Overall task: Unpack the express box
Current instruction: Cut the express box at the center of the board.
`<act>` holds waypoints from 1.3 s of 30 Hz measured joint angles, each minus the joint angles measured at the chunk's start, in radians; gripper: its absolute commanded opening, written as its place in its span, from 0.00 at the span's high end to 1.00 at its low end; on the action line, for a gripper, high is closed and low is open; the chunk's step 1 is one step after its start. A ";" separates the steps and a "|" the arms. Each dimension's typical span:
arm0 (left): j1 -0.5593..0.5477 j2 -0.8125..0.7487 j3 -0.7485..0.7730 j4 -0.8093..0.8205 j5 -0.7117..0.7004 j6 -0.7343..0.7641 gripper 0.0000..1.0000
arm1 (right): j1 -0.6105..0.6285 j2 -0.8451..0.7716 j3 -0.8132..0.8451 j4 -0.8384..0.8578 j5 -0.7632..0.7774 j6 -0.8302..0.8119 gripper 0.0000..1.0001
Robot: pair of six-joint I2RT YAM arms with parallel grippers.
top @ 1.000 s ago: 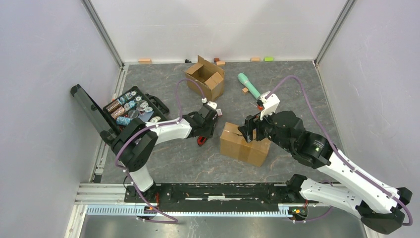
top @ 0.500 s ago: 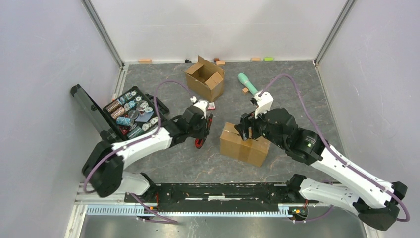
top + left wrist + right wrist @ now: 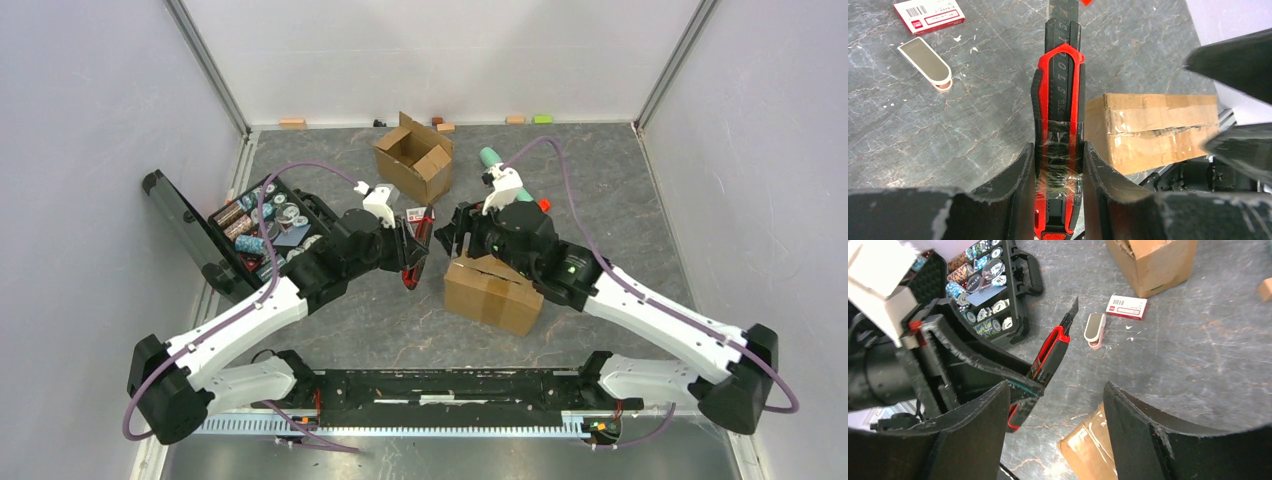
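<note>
The taped brown cardboard box [image 3: 495, 290] lies near the middle of the grey marbled surface [image 3: 620, 190], toward its near edge. The left pincer [image 3: 1058, 150] is clamped on the handle of a red-and-black utility knife [image 3: 1058, 100], just off the box's left side. The right pincer [image 3: 1053, 387] stands open over the box's far left corner, facing the knife.

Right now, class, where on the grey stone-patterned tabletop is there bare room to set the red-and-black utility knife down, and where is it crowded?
Bare: the far-right stretch between the teal cylinder and the right wall; the near strip between the taped brown cardboard box and the front rail. Crowded: between the black chip case, open cardboard box and taped box.
</note>
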 measured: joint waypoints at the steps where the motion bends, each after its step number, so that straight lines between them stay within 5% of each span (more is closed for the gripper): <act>1: 0.000 -0.003 0.000 0.004 0.002 -0.006 0.96 | 0.000 0.021 0.000 0.013 0.001 0.015 0.31; 17: -0.005 -0.023 0.000 0.081 0.051 -0.069 0.97 | 0.021 0.150 -0.068 0.214 0.030 0.183 0.51; 19: -0.011 -0.031 0.000 0.084 0.055 -0.073 0.96 | 0.020 0.151 -0.084 0.229 0.037 0.192 0.63; 22: -0.017 -0.038 -0.001 0.086 0.058 -0.074 0.84 | 0.021 0.161 -0.085 0.274 0.026 0.197 0.97; 23: -0.018 -0.040 -0.001 0.083 0.056 -0.074 0.78 | 0.021 0.166 -0.084 0.292 0.014 0.204 1.00; 30: -0.006 -0.051 0.037 0.016 0.079 -0.046 0.39 | 0.005 0.192 0.006 0.211 -0.113 0.060 1.00; 39: 0.164 -0.084 0.315 -0.164 0.419 0.174 0.29 | -0.012 0.049 0.071 -0.105 -0.357 -0.217 1.00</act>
